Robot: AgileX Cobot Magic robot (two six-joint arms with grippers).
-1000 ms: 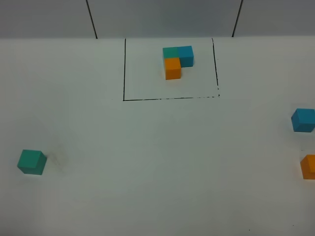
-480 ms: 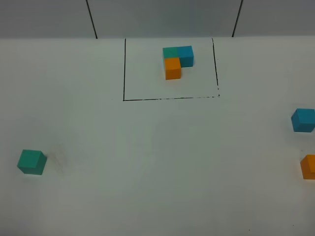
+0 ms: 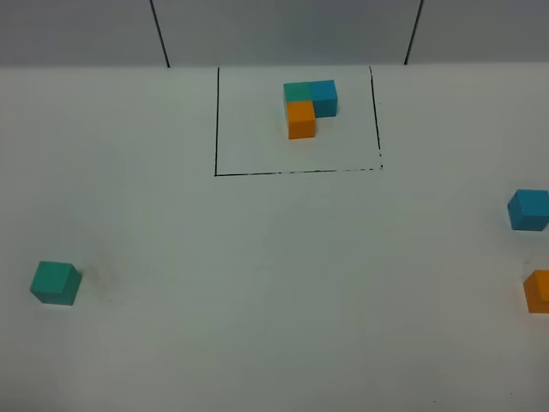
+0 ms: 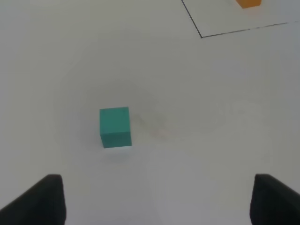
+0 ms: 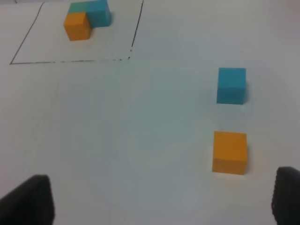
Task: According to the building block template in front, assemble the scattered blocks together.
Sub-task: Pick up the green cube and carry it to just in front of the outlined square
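Building block template [image 3: 310, 106] is sitting at the far middle of the tabletop [image 3: 274, 343]. It's three matte, square-edged cubes joined in an L, with teal and blue side by side and orange butting against the teal one's near face. A thin black rectangle [image 3: 296, 172] drawn on the surface is framing it, and its near line is looking broken toward the right corner. Tabletop is reading as plain, flat, matte white.

Loose cubes have the same size and finish, all lying flat and well apart from the template. Teal cube [image 3: 56, 282] is sitting alone near the left edge, slightly rotated against the frame lines. Blue cube [image 3: 528, 209] and orange cube [image 3: 539, 290] are sitting at the right edge, near each other but not touching, blue farther back. Orange is getting cropped by the exterior view.

Left claw [image 4: 159, 201] is hanging over the tabletop with dark fingers [image 4: 47, 199] spread wide, teal cube lying ahead of them, untouched. Right claw [image 5: 159, 199] is hanging likewise, its fingers [image 5: 30, 199] wide apart. Orange cube is lying just ahead near one finger with blue beyond it, neither touched.
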